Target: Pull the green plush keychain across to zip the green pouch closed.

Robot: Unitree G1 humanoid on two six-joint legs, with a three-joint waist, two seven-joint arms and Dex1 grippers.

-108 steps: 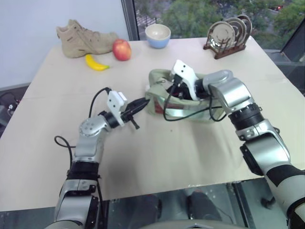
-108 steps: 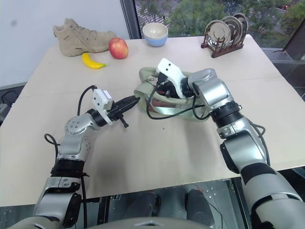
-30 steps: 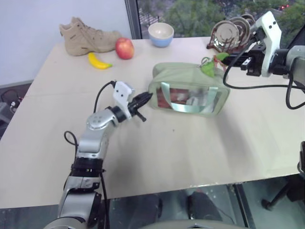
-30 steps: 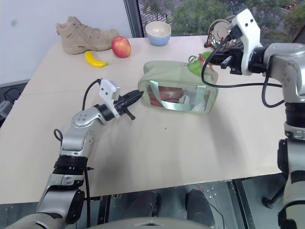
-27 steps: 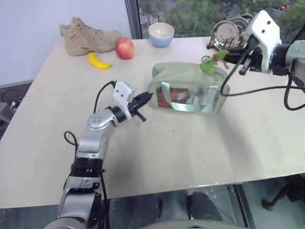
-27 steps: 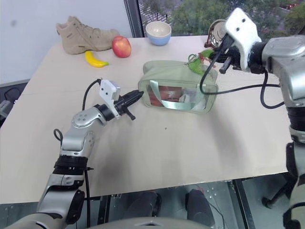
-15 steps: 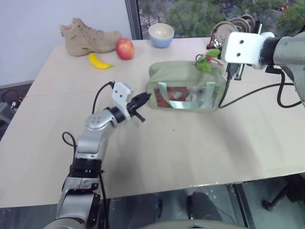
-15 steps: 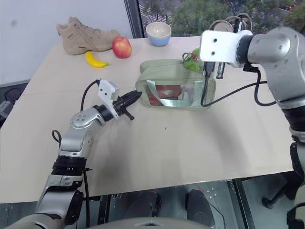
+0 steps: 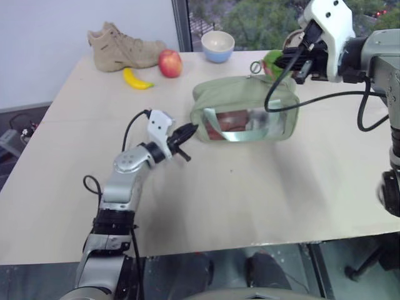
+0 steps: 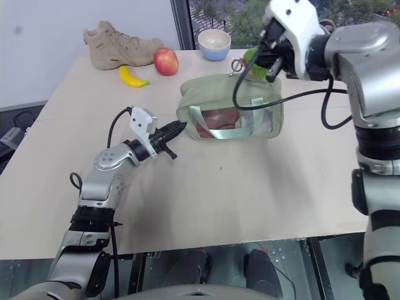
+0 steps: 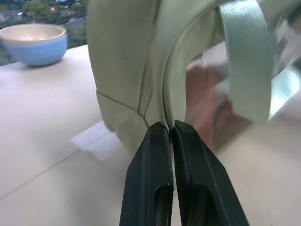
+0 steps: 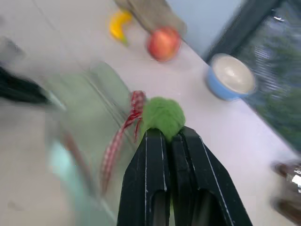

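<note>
My right fingers (image 12: 170, 134) pinching the fuzzy lime-green plush keychain (image 12: 162, 116) above the pale sage-green boxy pouch (image 9: 240, 100), my left fingers (image 11: 170, 130) pressed together on its end seam

A pale beige table (image 9: 262, 194) is seen with a faint seam running across it. Behind its far left corner a plain white wall (image 9: 44, 37) stands. A dark window frame (image 9: 181, 25) rises at the far edge, and through the glass green treetops (image 9: 250, 15) are seen in daylight. A dark floor (image 9: 19, 125) lies past the left edge.
</note>
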